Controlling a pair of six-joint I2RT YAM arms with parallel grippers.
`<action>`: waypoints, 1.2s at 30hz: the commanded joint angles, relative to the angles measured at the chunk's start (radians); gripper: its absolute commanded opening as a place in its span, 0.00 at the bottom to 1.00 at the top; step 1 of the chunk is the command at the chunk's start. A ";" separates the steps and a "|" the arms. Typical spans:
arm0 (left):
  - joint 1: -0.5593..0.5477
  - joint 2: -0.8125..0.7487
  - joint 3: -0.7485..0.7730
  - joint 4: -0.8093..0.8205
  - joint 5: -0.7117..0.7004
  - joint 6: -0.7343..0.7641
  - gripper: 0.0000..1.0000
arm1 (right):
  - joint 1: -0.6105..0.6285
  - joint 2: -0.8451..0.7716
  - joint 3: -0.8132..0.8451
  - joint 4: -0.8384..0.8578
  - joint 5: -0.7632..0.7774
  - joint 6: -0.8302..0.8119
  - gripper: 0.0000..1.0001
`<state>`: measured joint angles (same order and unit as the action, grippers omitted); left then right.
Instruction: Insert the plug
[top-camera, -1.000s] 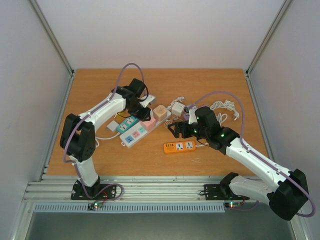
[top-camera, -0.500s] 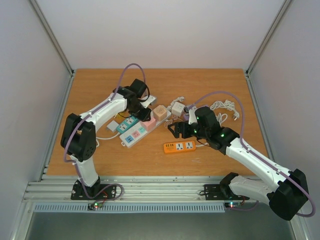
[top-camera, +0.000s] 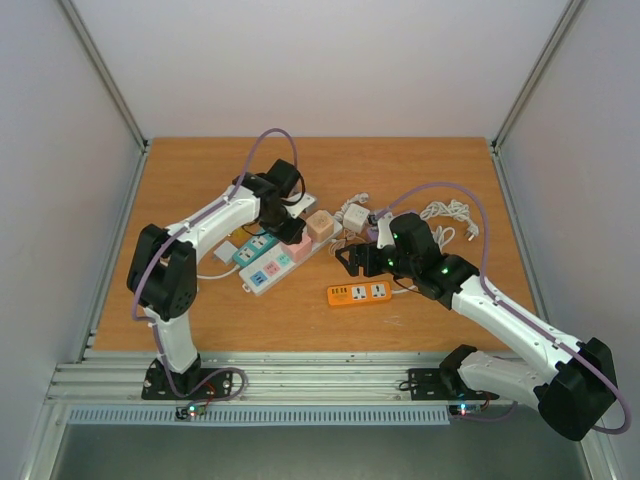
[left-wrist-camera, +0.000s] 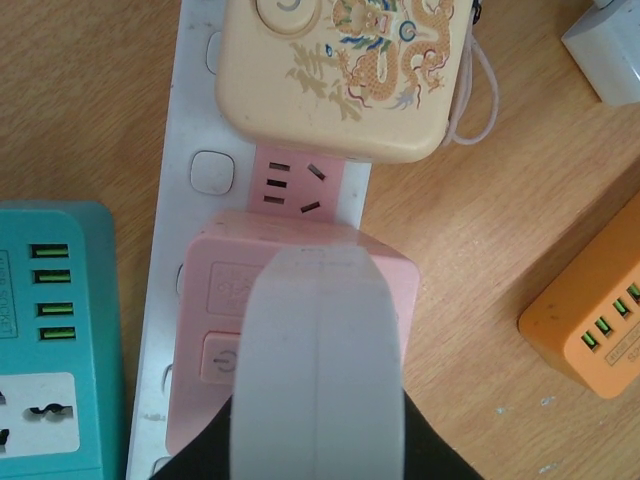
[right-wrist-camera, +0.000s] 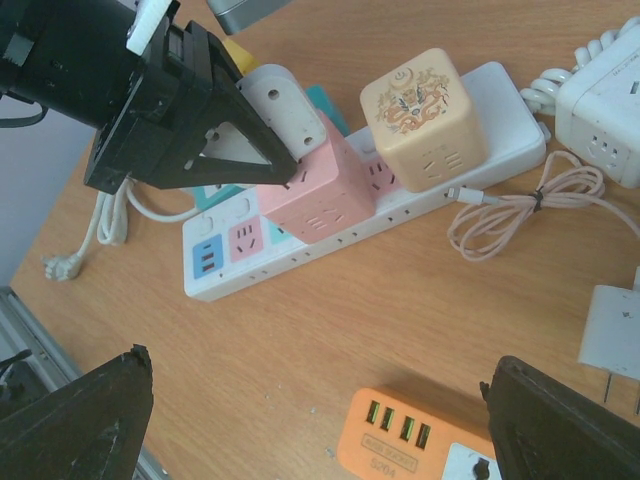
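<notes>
The left gripper (left-wrist-camera: 320, 275) has its fingers closed on a white plug. Its black tips hold the plug at the pink cube (right-wrist-camera: 322, 188). The cube stands on the white strip (right-wrist-camera: 498, 112), just beside the cream cube (right-wrist-camera: 420, 108), with one bare pink socket showing between them in the left wrist view.

What matters is the line of push: the cube lies straight under the left tips, so the move is down into the cube. The strip's long axis runs on a slant from near-left to far-right across the table. From these views I cannot tell whether the plug's pins are fully home; it may be sitting slightly high.

The right gripper (top-camera: 346, 260) is spread wide and empty. It hangs to the right of the strip, near the orange strip (top-camera: 358, 293), so the left arm is plainly the nearer one.
</notes>
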<state>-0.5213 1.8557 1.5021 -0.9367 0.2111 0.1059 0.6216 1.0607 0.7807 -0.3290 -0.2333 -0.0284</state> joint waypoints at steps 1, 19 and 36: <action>0.018 0.102 -0.042 -0.045 -0.168 -0.003 0.00 | -0.005 -0.008 -0.006 0.015 0.003 -0.012 0.91; 0.018 0.027 0.156 -0.136 -0.067 -0.092 0.33 | -0.004 -0.016 -0.012 0.027 -0.011 -0.010 0.91; 0.018 0.072 0.060 -0.127 -0.164 -0.017 0.00 | -0.004 -0.024 -0.016 0.020 -0.009 -0.010 0.91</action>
<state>-0.5121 1.8851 1.6245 -1.0355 0.1753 0.0483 0.6216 1.0569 0.7765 -0.3222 -0.2371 -0.0280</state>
